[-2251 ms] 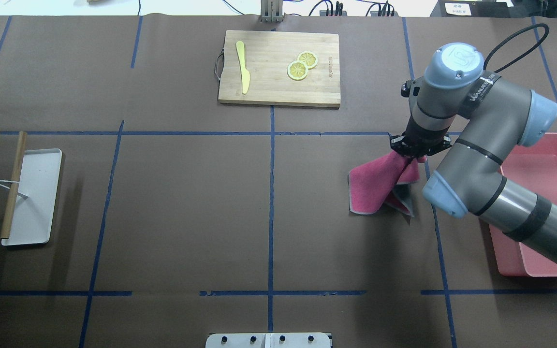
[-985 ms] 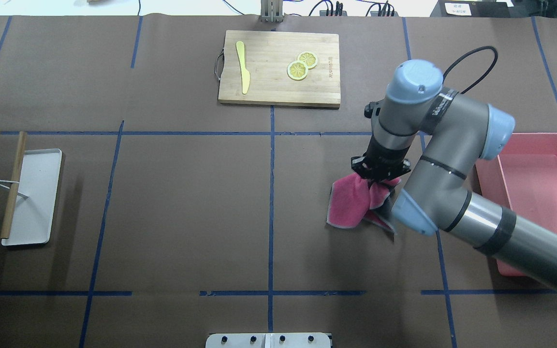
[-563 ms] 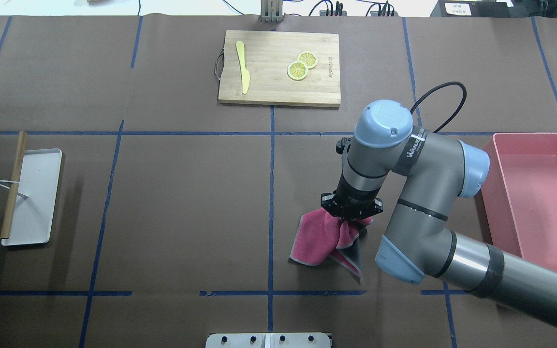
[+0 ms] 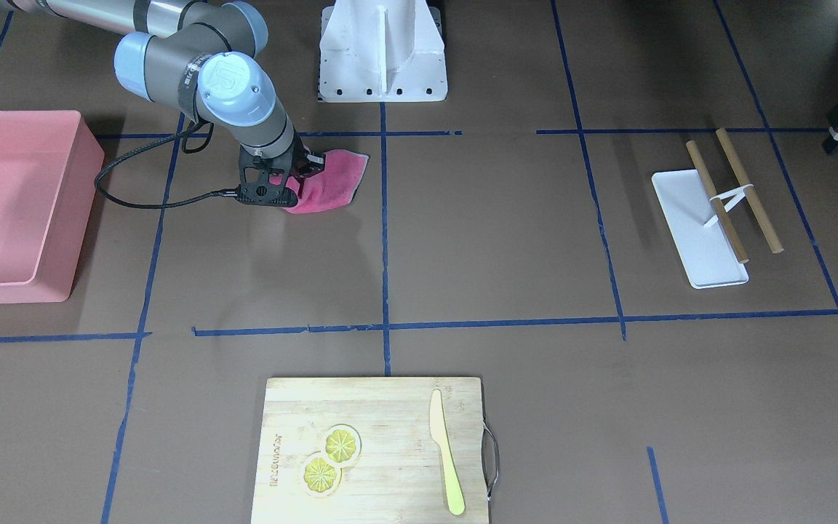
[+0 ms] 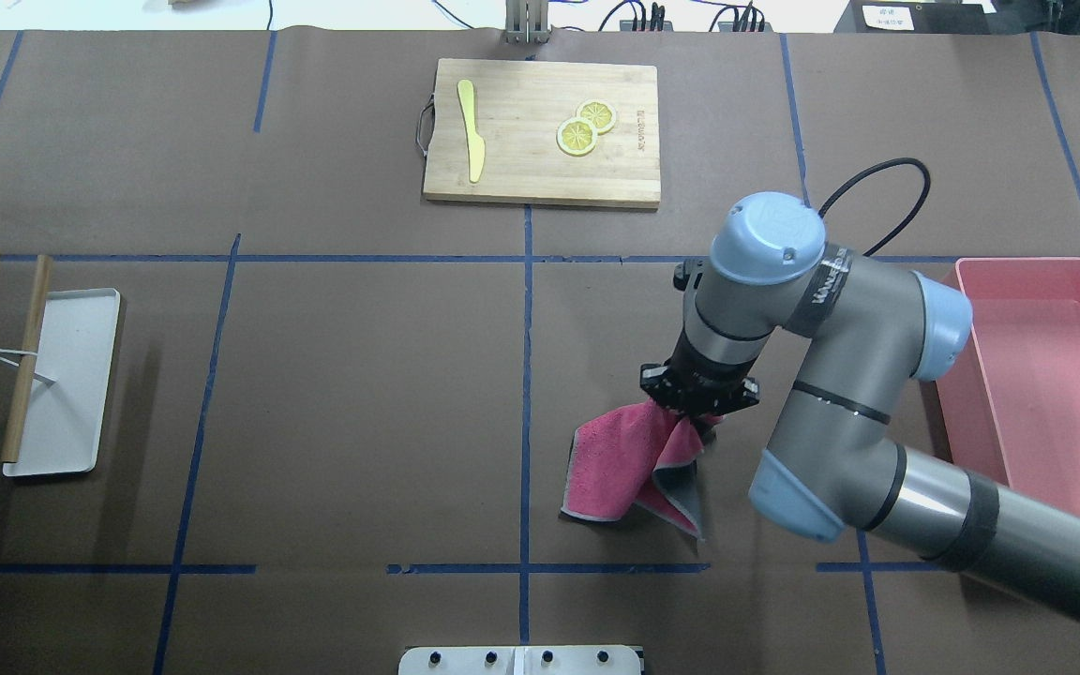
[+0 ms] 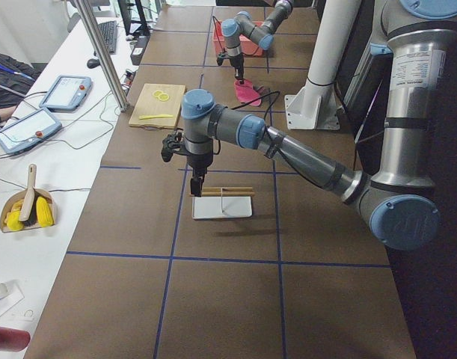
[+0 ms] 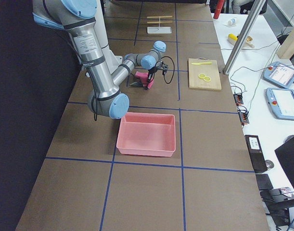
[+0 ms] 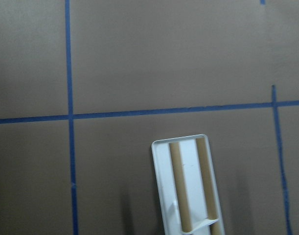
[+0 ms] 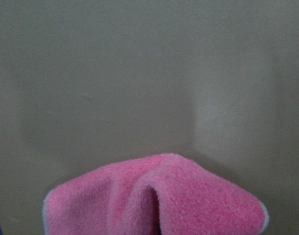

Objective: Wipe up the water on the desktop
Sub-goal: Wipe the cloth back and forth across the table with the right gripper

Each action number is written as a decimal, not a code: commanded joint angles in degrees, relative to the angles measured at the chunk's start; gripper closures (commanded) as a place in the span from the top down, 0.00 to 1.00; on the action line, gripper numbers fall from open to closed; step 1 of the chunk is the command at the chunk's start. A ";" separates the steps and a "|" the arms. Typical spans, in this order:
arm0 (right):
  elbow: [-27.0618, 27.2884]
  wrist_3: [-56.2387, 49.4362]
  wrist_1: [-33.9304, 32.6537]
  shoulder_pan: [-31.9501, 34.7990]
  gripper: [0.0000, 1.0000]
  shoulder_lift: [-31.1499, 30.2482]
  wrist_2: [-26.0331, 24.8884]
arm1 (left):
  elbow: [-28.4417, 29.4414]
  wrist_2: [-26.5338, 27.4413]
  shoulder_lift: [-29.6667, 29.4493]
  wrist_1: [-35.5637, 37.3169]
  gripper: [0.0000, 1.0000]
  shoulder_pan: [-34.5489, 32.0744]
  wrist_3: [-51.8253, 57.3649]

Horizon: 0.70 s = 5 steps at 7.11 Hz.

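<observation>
Right gripper [image 5: 696, 416] is clamped on the cloth [image 5: 620, 461], ringed by bare desktop [image 5: 362, 403]. It has been nudged back toward the bin [image 5: 1046, 356].

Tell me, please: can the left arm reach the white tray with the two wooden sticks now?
Probably yes. The left hand hangs close to the white tray, somewhat above it, with nothing between them. The right hand is far off, holding the pink cloth.

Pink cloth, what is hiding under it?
Under the pink cloth is the brown desktop; its lower edge rests there while the right gripper pinches its top. Any water beneath is covered, so I cannot tell.
</observation>
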 commanded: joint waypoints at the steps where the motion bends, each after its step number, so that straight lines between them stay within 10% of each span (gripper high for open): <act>1: -5.09 -2.84 0.03 5.58 0.00 -0.93 -0.37 | 1.93 -0.02 -0.11 0.05 1.00 -0.83 2.49; 5: -9.70 -10.60 -0.14 14.74 0.00 -0.84 -0.72 | 2.27 -0.11 -0.37 0.06 1.00 -0.83 2.49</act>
